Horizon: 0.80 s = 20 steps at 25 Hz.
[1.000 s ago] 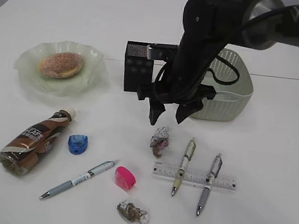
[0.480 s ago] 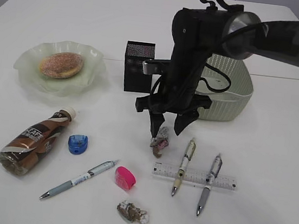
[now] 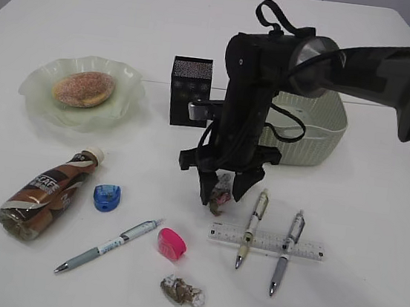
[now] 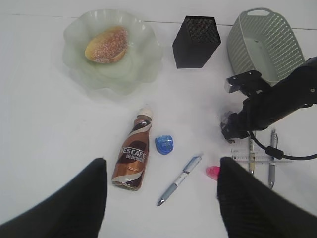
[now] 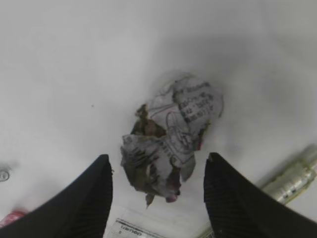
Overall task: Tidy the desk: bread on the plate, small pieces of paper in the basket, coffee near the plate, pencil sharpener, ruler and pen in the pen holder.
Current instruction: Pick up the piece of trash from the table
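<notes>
Right gripper (image 3: 221, 192) sits low over the desk (image 3: 374, 242), fingers (image 5: 89, 198) spread apart, and I see the crumpled paper wad (image 5: 168, 141) lying between them, unclamped. Beyond it, at about 1 o'clock, stands the basket (image 3: 308, 140).

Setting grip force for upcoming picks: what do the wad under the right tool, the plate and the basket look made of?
Wad: thin printed paper, matte, sharply creased and crumpled.
Plate: pale green glass by the look, translucent and glossy with a ruffled rim; could be plastic.
Basket: grey-green moulded plastic, matte, walls perforated.
</notes>
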Each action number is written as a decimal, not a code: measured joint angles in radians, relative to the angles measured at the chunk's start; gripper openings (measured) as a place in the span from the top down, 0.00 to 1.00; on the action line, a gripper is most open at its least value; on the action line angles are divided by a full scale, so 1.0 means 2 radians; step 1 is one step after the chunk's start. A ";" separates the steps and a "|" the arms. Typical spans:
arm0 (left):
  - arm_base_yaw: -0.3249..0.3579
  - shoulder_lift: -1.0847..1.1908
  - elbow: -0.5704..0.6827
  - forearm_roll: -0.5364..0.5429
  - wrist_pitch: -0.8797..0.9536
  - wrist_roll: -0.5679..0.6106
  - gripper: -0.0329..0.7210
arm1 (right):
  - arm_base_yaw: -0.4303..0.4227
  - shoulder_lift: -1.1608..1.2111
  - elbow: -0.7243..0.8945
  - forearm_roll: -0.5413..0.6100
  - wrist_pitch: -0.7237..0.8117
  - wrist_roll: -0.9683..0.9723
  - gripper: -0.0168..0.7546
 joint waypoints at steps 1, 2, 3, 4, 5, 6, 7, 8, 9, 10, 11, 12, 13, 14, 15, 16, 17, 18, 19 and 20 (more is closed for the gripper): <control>0.000 0.000 0.000 0.000 0.000 0.000 0.28 | 0.001 0.000 0.000 0.001 0.000 0.000 0.42; 0.000 0.000 0.000 0.000 0.000 0.000 0.28 | 0.003 0.000 0.000 0.002 0.000 0.000 0.42; 0.000 0.000 0.000 0.000 0.000 0.000 0.28 | 0.004 0.000 0.000 0.003 -0.001 0.000 0.42; 0.000 0.000 0.000 0.000 0.000 0.000 0.28 | 0.004 0.000 0.000 0.003 -0.001 0.000 0.42; 0.000 0.000 0.000 0.000 0.000 0.000 0.28 | 0.004 0.001 0.000 0.003 -0.001 0.000 0.42; 0.000 0.000 0.000 0.000 0.000 0.000 0.28 | 0.004 0.002 0.000 0.003 -0.001 0.000 0.42; 0.000 0.000 0.000 0.000 0.000 0.000 0.28 | 0.004 0.004 0.000 0.003 -0.001 0.000 0.42; 0.000 0.000 0.000 0.000 0.000 0.000 0.28 | 0.004 0.005 0.000 0.003 -0.002 0.000 0.42; 0.000 0.000 0.000 0.000 0.000 0.000 0.28 | 0.004 0.006 0.000 0.003 -0.002 0.000 0.42; 0.000 0.000 0.000 0.000 0.000 0.000 0.28 | 0.004 0.006 0.000 0.003 -0.003 0.000 0.42; 0.000 0.000 0.000 0.000 0.000 0.000 0.28 | 0.004 0.006 0.000 0.003 -0.005 0.000 0.42; 0.000 0.000 0.000 0.000 0.000 0.000 0.28 | 0.004 0.006 0.000 0.002 -0.007 0.000 0.42; 0.000 0.000 0.000 0.000 0.000 0.000 0.28 | 0.004 0.006 0.000 0.000 -0.009 0.000 0.42; 0.000 0.000 0.000 0.000 0.000 0.000 0.28 | 0.004 0.006 0.000 -0.002 -0.012 0.000 0.42; 0.000 0.000 0.000 0.000 0.000 0.000 0.28 | 0.004 0.006 0.000 -0.002 -0.013 0.000 0.42; 0.000 0.000 0.000 0.000 0.000 0.000 0.28 | 0.004 0.006 0.000 -0.002 -0.014 0.000 0.43; 0.000 0.000 0.000 0.000 0.000 0.000 0.28 | 0.004 0.006 0.000 -0.004 -0.014 0.000 0.43; 0.000 0.000 0.000 0.000 0.000 0.000 0.29 | 0.004 0.006 0.000 -0.003 -0.015 0.000 0.45; 0.000 0.000 0.000 0.000 0.000 0.000 0.29 | 0.004 0.006 0.000 -0.004 -0.015 0.000 0.46; 0.000 0.000 0.000 0.000 0.000 0.000 0.29 | 0.004 0.006 0.000 -0.004 -0.017 0.000 0.47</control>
